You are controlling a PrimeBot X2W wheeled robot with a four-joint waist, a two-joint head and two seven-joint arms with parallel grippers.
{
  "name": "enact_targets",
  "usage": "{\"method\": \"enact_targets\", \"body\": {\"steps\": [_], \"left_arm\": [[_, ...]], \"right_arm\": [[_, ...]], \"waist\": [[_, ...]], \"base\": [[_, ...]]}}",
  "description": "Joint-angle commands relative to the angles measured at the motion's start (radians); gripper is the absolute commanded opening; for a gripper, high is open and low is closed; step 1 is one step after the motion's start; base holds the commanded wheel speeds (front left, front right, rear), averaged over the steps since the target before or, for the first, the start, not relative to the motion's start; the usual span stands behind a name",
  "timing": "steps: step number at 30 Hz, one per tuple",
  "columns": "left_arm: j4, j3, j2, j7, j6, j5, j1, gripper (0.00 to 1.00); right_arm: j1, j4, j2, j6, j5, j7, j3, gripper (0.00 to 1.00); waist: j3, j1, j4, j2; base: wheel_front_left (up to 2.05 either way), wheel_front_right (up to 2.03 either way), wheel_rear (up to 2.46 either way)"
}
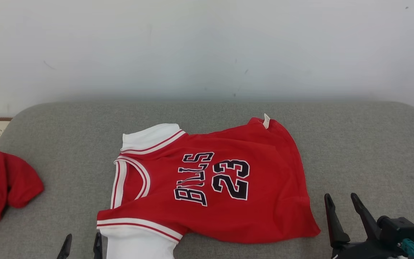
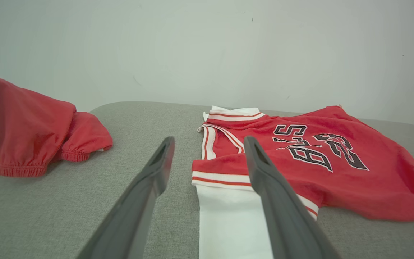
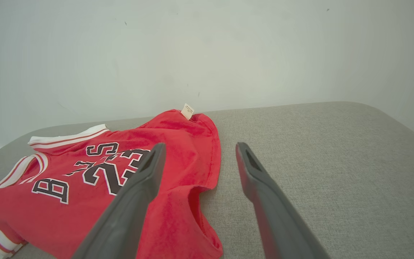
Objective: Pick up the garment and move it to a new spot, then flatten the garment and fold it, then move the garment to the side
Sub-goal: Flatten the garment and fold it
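Overhead, from the head camera, the red jersey [image 1: 207, 183] lies mostly spread in the middle of the grey cushion [image 1: 372, 144], collar toward the robot's left and hem toward its right, its small white tag [image 1: 266, 121] turned up at the far edge. A second red garment [image 1: 2, 187] sits bunched well apart at the left edge. The left gripper [image 1: 82, 244] shows at the bottom just beside the jersey's white sleeve, and the right gripper [image 1: 340, 201] stands just off the hem's near corner; both hold nothing, fingers spread. Along the left wrist view, the parted fingers [image 2: 149, 180] frame the jersey's striped armhole and white sleeve. Along the right wrist view, the parted fingers [image 3: 264, 201] straddle the rumpled hem edge, one over red cloth, the other over bare cushion.
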Motion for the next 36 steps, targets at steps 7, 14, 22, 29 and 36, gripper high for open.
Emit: {"method": "enact_targets", "body": {"steps": [7,14,22,29,36], "left_arm": [[0.001,-0.005,0.009,-0.002,0.008,-0.010,0.012,1.00],[0.006,-0.008,0.012,-0.004,0.011,-0.016,0.007,1.00],[0.024,-0.016,0.004,0.000,-0.001,-0.044,0.016,1.00],[0.097,-0.035,-0.007,0.005,-0.032,-0.098,0.029,1.00],[0.209,-0.047,-0.023,-0.002,-0.053,-0.153,0.006,1.00]], "right_arm": [[0.002,0.003,-0.004,-0.001,0.006,0.000,0.002,1.00],[0.003,0.004,-0.002,-0.001,0.006,0.004,0.000,1.00],[0.010,0.035,-0.007,-0.001,0.025,0.021,0.013,1.00],[0.014,0.101,-0.041,-0.001,0.069,0.049,0.049,1.00],[0.004,0.209,-0.079,-0.001,0.099,0.072,0.102,1.00]], "waist": [[-0.001,0.0000,0.002,0.0000],[0.002,0.0000,0.004,0.0000],[0.004,0.0000,0.002,0.0000],[0.017,0.0000,0.006,0.0000],[0.029,0.0000,0.011,0.0000]], "base": [[0.00,0.00,0.00],[0.00,0.00,0.00],[0.00,0.00,0.00],[0.00,0.00,0.00],[0.00,0.00,0.00]]}}
